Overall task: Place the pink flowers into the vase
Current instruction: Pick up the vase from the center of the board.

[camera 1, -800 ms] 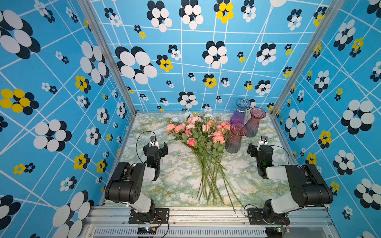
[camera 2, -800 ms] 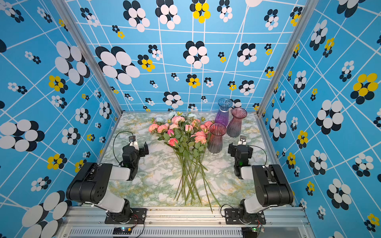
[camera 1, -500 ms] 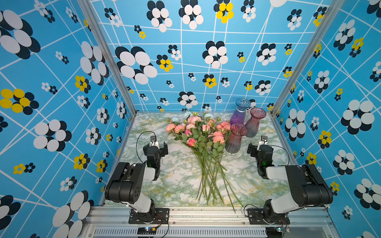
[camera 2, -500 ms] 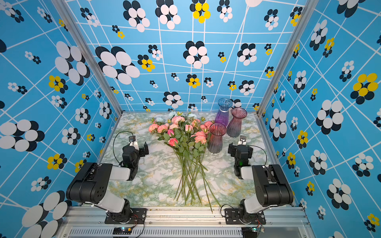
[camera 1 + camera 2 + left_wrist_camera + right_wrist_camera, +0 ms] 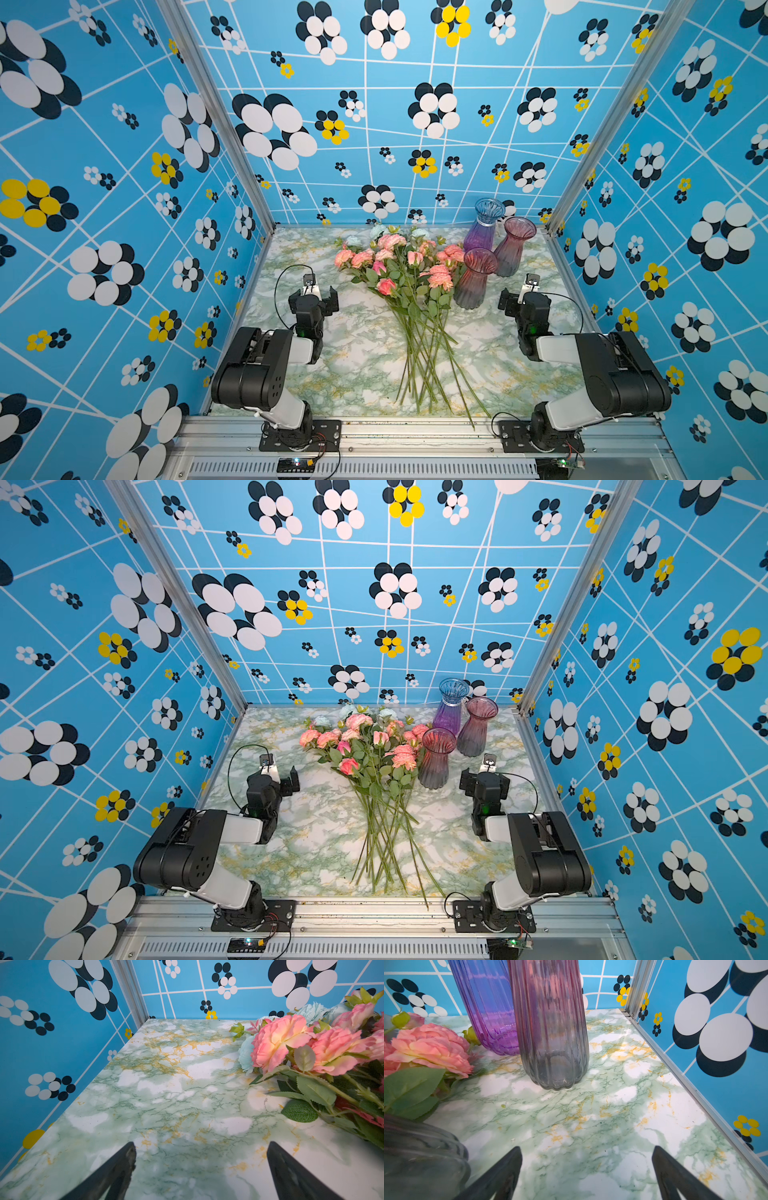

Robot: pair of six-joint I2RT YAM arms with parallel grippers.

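Note:
The pink flowers (image 5: pixel 399 266) (image 5: pixel 365 746) lie in a bunch mid-table, heads toward the back wall, green stems fanned toward the front edge. Three ribbed glass vases stand upright to their right: a red-to-grey vase (image 5: pixel 473 282) (image 5: pixel 434 758) touching the blooms, a pink-grey vase (image 5: pixel 513 249) (image 5: pixel 552 1032) behind it, and a blue-purple vase (image 5: pixel 482 232) (image 5: pixel 488 1012) by the back wall. My left gripper (image 5: pixel 314 299) (image 5: pixel 201 1145) hangs open and empty left of the bunch; pink blooms (image 5: pixel 280 1041) show beside it. My right gripper (image 5: pixel 524 300) (image 5: pixel 587 1148) is open and empty right of the nearest vase (image 5: pixel 419 1157).
Pale blue flowers (image 5: pixel 377 230) (image 5: pixel 246 1057) lie among the pink heads at the back. Blue patterned walls enclose the marble table (image 5: pixel 357 345) on three sides, with metal posts (image 5: pixel 552 224) in the back corners. A stem tip (image 5: pixel 471 424) overhangs the front rail.

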